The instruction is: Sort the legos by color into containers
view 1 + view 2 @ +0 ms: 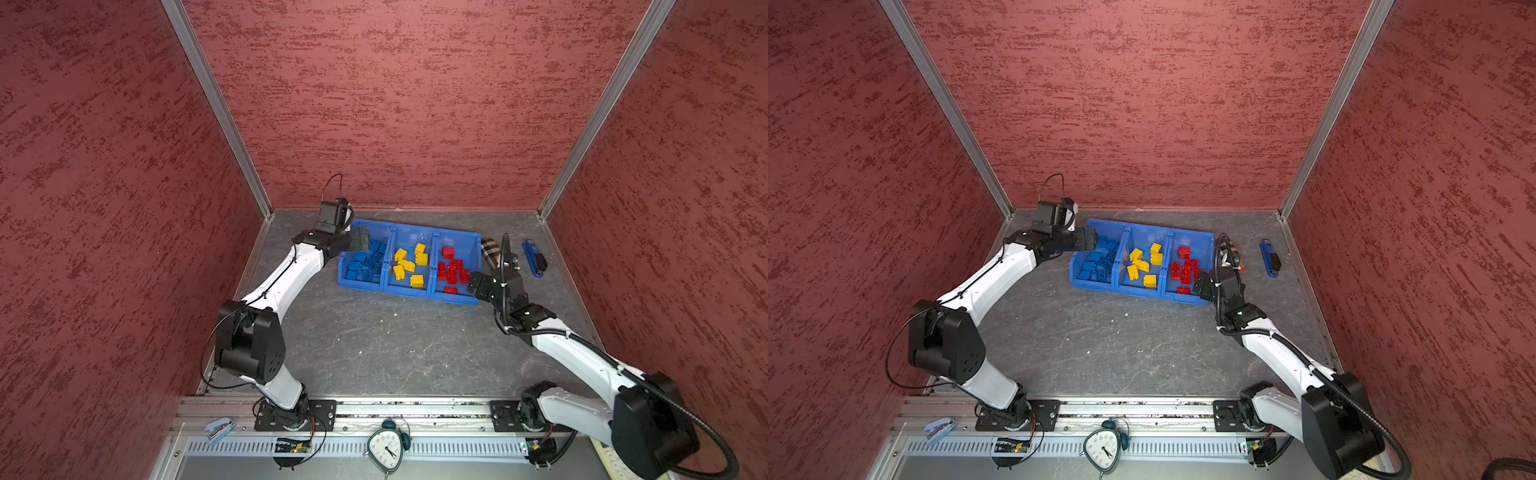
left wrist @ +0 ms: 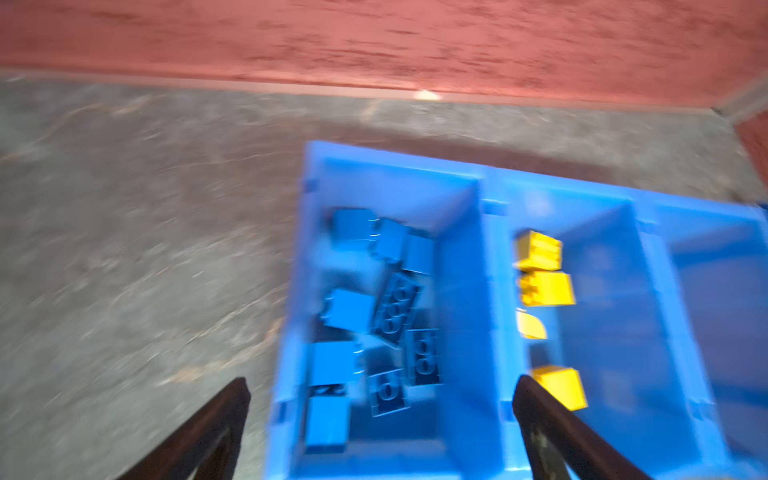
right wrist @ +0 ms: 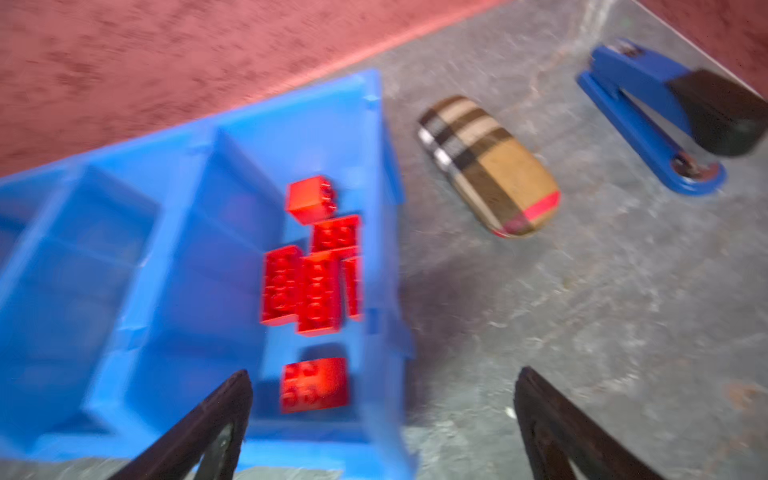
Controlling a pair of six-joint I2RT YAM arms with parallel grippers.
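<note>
Left and right jaws spread, empty, over the containers (legos sorted by color).

Mottled red walls with aluminium corner posts enclose a grey marbled floor.

A long blue and black plastic stapler is lying flat on the grey stony table, near the back right corner. A tan plaid case with round ends is lying near it, not touching. A dark green round alarm clock and a small light blue stapler are sitting by the metal rail in front. Red speckled walls are standing all around.
</note>
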